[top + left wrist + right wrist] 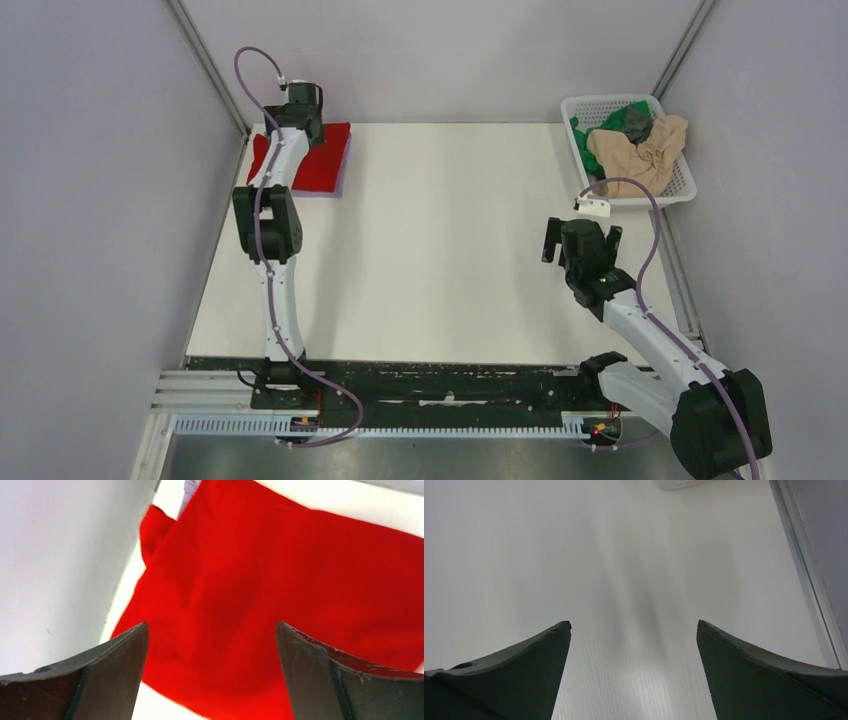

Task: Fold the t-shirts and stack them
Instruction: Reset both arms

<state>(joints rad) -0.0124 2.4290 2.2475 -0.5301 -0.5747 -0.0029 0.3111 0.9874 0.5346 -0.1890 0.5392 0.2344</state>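
A folded bright red t-shirt (pixel 322 160) lies at the table's far left corner, on top of a pale lavender one whose edge (pixel 344 172) shows at its right side. My left gripper (pixel 300 112) is open and empty just above the red shirt; in the left wrist view the red cloth (pixel 280 590) fills the space between the spread fingers. My right gripper (pixel 580 240) is open and empty over bare table at the right. Beige (pixel 640 150), green (pixel 580 140) and dark grey (pixel 634 122) shirts lie crumpled in the basket.
The white mesh basket (pixel 680 188) stands at the far right corner, just beyond my right gripper. Grey walls close in the table on the left, back and right. A metal rail (pixel 819 595) runs along the table's right edge.
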